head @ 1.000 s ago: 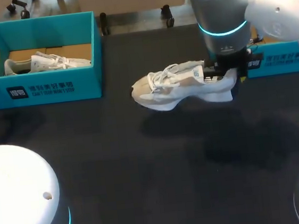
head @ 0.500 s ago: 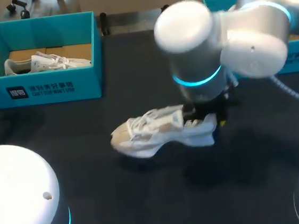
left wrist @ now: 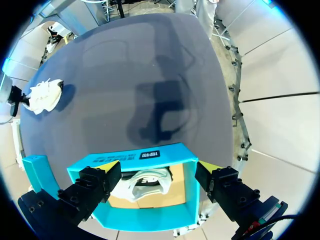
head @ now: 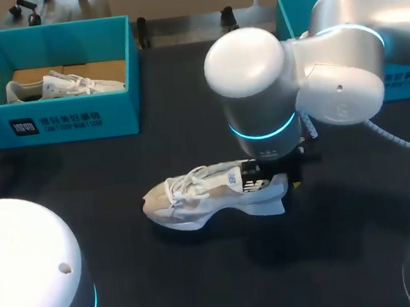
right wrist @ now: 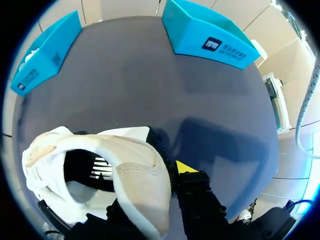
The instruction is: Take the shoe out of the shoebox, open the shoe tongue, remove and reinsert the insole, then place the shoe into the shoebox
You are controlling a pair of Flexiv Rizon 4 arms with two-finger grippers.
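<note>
White mesh shoe (head: 209, 195) lay near the middle of the table (head: 203, 278), toe toward 9 o'clock, heel toward 3 o'clock, well apart from the left shoebox (head: 77, 121) at 10 o'clock and the right shoebox (head: 406, 77) at 2 o'clock. The right gripper (right wrist: 152, 192) pinched the heel collar; the left gripper (left wrist: 157, 182) hung spread and empty above the left shoebox, which held a second shoe (head: 58, 86). Judged light, with a soft upper and stiffer sole; the heel offers the firmest hold. The wrist hid the grip from above; inner finger, insole and sole-to-table contact could not be made out.
</note>
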